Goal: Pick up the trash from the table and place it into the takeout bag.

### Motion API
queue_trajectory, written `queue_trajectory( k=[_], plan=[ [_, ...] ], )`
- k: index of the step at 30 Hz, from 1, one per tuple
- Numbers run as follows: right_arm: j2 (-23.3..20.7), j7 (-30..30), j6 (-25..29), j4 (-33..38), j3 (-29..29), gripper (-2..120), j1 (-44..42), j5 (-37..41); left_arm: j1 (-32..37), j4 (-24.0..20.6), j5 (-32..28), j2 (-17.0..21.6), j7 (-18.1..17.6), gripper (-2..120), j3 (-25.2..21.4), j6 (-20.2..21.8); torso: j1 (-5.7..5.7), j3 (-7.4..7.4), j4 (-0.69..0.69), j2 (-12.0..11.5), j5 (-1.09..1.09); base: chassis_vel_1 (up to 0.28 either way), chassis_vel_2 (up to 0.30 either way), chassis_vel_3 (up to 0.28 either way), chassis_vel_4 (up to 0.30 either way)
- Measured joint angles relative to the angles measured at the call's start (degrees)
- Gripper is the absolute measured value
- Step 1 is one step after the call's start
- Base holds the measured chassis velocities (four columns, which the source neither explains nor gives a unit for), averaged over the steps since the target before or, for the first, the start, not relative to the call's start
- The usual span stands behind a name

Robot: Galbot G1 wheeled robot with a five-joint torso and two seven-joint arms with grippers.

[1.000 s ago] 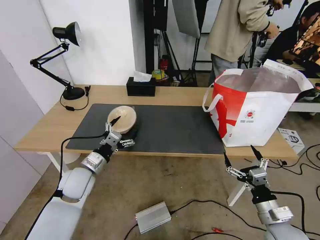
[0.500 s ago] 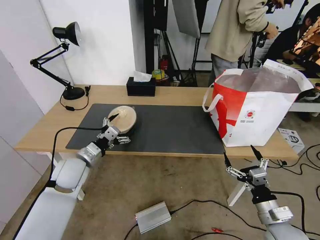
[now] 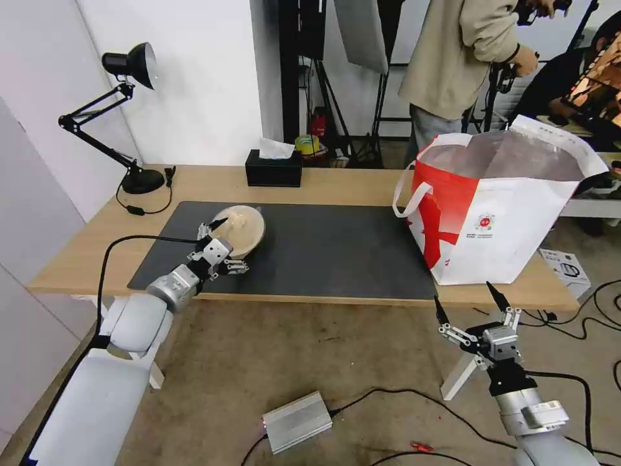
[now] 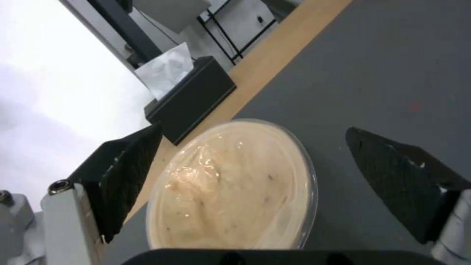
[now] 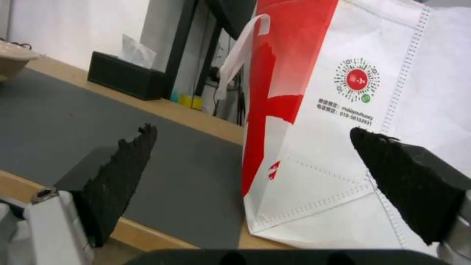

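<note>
Floor: bare concrete with loose cables runs under the near table edge; a small metal box [image 3: 297,422] lies at 6 o'clock.
Right gripper [image 3: 470,303]: parked below the near table edge at 5 o'clock, fingers spread wide, holding nothing, facing the bag's lower side.
Left gripper [image 3: 223,244]: at 9 o'clock over the mat's near-left part, fingers spread apart on either side of the beige bowl; not closed on it, and contact cannot be confirmed.
Table [image 3: 84,249]: light wood, carrying a dark grey mat [image 3: 336,246].
Beige bowl [image 3: 239,228]: lid on, upright, resting on the mat between the left gripper's open fingers.
Takeout bag [image 3: 498,213]: upright at 3 o'clock on the right end of the table, mouth open, foil lining showing; contents cannot be told.
Far edge: black tissue box [image 3: 273,169] at 12 o'clock, desk lamp [image 3: 123,123] at 10 o'clock.
Progress: judged early; the beige bowl is the one piece of trash visible on the table. Remaining: grasp, carry, drop in bag.
</note>
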Motion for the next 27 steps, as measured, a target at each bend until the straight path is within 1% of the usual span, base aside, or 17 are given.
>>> queue_trajectory(
  k=[11,27],
  plan=[
    [0.00,0.00,0.00,0.00,0.00,100,0.00,0.00,-2.04,3.15,2.53,-1.33,0.26,100,1.00,-0.29,0.00,0.00,0.00,0.00,0.00,0.000,0.000,0.000,0.000],
    [0.00,0.00,0.00,0.00,0.00,100,0.00,0.00,-3.66,6.77,3.93,-1.29,0.68,100,2.01,-0.91,0.00,0.00,0.00,0.00,0.00,0.000,0.000,0.000,0.000]
  ],
)
